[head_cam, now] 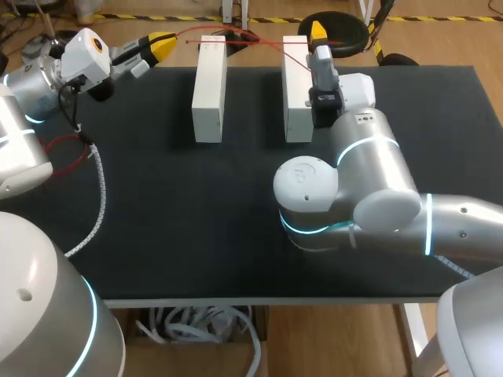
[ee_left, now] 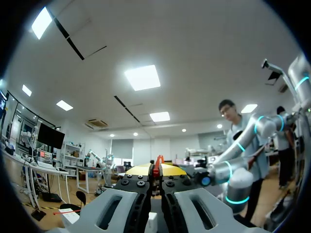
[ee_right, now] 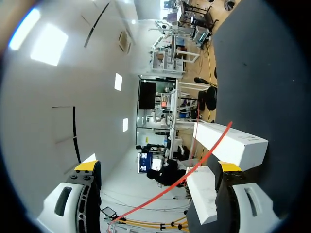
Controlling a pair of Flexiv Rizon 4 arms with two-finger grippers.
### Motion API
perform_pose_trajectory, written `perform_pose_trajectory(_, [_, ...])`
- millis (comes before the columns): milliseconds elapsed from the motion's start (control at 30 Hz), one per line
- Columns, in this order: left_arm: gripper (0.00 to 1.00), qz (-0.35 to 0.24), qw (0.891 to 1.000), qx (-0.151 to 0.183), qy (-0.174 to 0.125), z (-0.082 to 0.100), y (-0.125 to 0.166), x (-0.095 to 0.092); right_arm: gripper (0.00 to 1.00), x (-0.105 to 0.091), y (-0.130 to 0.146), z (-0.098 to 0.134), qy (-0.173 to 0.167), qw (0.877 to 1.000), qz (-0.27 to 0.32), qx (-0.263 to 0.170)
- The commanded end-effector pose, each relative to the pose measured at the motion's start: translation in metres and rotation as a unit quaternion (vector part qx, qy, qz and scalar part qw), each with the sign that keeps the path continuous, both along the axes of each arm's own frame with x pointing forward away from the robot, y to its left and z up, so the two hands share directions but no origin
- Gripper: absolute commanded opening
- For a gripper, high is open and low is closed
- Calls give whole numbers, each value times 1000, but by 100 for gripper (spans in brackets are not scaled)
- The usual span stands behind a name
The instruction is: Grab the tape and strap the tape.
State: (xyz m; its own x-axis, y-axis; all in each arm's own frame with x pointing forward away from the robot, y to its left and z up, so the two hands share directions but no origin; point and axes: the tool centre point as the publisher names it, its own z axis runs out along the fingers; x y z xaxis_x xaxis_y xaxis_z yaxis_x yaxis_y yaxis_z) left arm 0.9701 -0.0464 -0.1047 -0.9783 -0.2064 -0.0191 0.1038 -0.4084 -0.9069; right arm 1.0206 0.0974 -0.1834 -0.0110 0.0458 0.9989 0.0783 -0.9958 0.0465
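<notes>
L gripper (head_cam: 165, 45) (ee_left: 155, 170) sits at the far left corner of the table (head_cam: 196, 220), yellow tips together, pinching 1 end of the red tape (head_cam: 212, 30) (ee_right: 209, 148). Tape runs on across the far ends of 2 white boxes, left box (head_cam: 209, 86) & right box (head_cam: 296, 90). R gripper (head_cam: 317, 33) (ee_right: 157, 166) is over the right box's far end, fingers wide apart w/ tape passing btwn them

Clear gap between boxes (head_cam: 209, 94) (tape (ee_right: 204, 156) across)

Black table (head_cam: 196, 220) with left white box (head_cam: 209, 88), right white box (head_cam: 295, 94), apart.
</notes>
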Motion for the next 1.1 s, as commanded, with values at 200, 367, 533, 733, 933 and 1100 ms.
perform_pose_trajectory(200, [0, -1, 1000, -1, -1, -1, 0, 1, 100, 3, -5, 19, -14, 1000, -7, 10])
perform_pose_trajectory(367, [0, -1, 1000, -1, -1, -1, 0, 1, 100, -2, -6, 29, -24, 999, -8, 22])
perform_pose_trajectory(533, [0, -1, 1000, -1, -1, -1, 0, 1, 100, -4, -7, 32, -31, 999, -10, 25])
perform_pose_trajectory(733, [0, -1, 1000, -1, -1, -1, 0, 1, 100, -5, -12, 35, -41, 999, -17, 32])
perform_pose_trajectory(933, [0, -1, 1000, -1, -1, -1, 0, 1, 100, -11, -14, 38, -42, 998, -21, 39])
perform_pose_trajectory(1100, [0, -1, 1000, -1, -1, -1, 0, 1, 100, -14, -15, 40, -44, 998, -23, 44])
